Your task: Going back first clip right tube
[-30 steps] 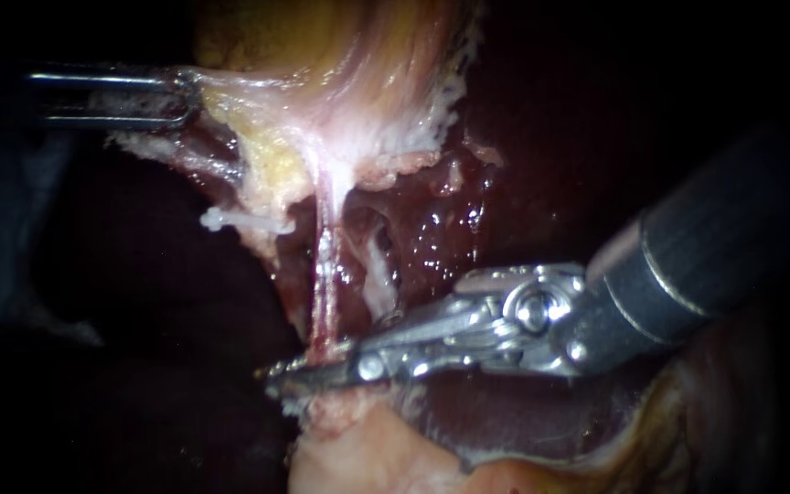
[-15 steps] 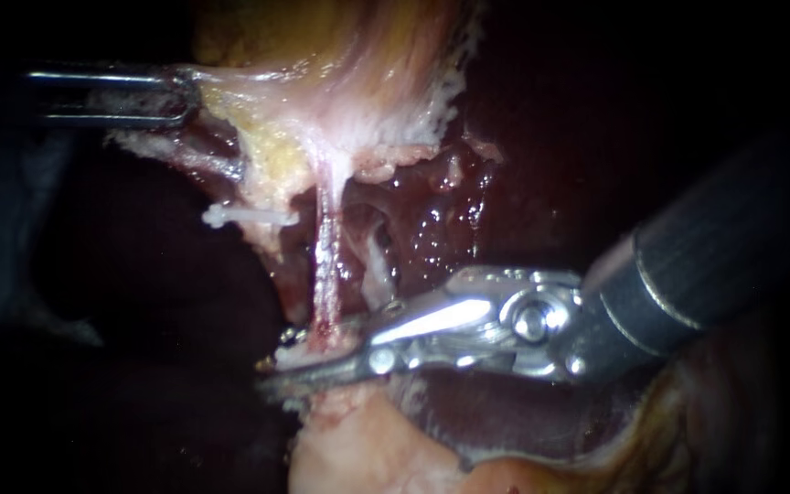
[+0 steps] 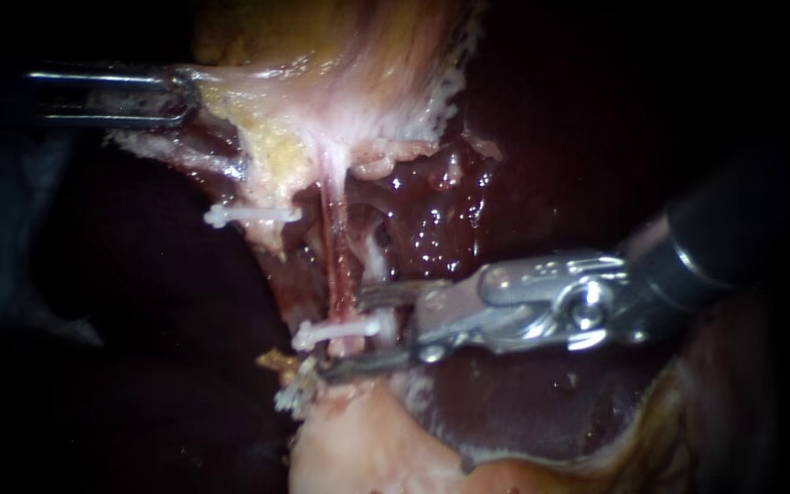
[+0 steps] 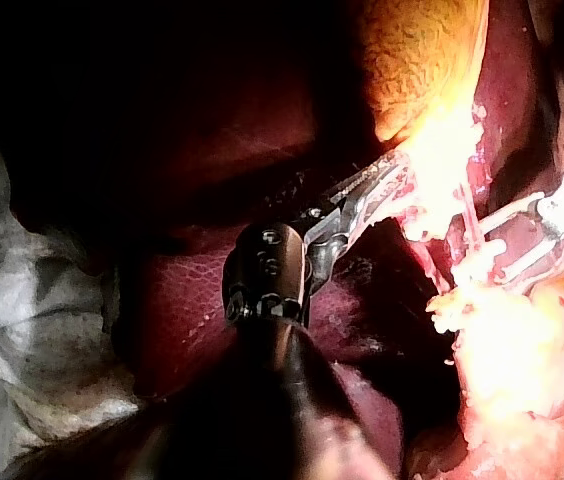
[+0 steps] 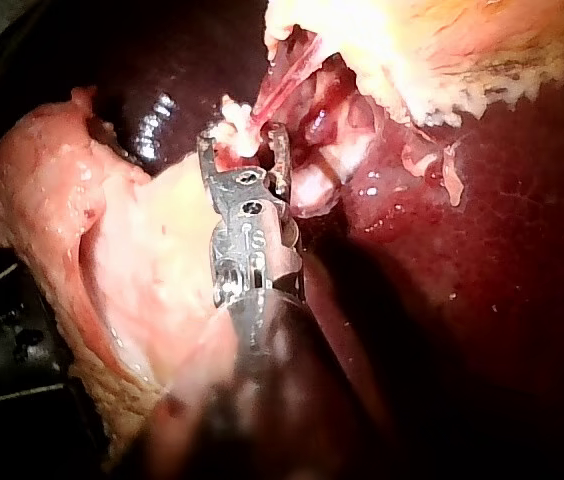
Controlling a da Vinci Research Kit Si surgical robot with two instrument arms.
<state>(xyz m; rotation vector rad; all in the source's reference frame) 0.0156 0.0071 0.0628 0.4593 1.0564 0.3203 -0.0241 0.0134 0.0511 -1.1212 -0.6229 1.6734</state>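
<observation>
Clip [image 3: 326, 333]: white, seated across the right tube [image 3: 333, 247], low on the tube's run and just above the pale tissue mound. Its long axis is crosswise to the tube and roughly in line with the shaft of the right instrument [image 3: 351, 333].

Right instrument: pincer released, with a clear gap. One jaw lies above the clip and one below, so the clip sits inside the gap near the tips. Neither jaw appears pressed on it (the right wrist view agrees: jaws spread either side of a white lump on the tube).

Judgement: the step in hand is the retreat. The clip lies tipward of the pincer, so the way out is straight back along the shaft. The pincer should be kept spread so that neither jaw drags a clip end or the taut tube.

Left instrument [image 3: 176, 95]: well apart, pincer clenched on the gallbladder [image 3: 340, 64] edge, holding the tube stretched.

An upper clip [image 3: 250, 215] sits on a neighbouring strand, clear of the exit path. Liver [image 3: 523, 402] lies behind.
</observation>
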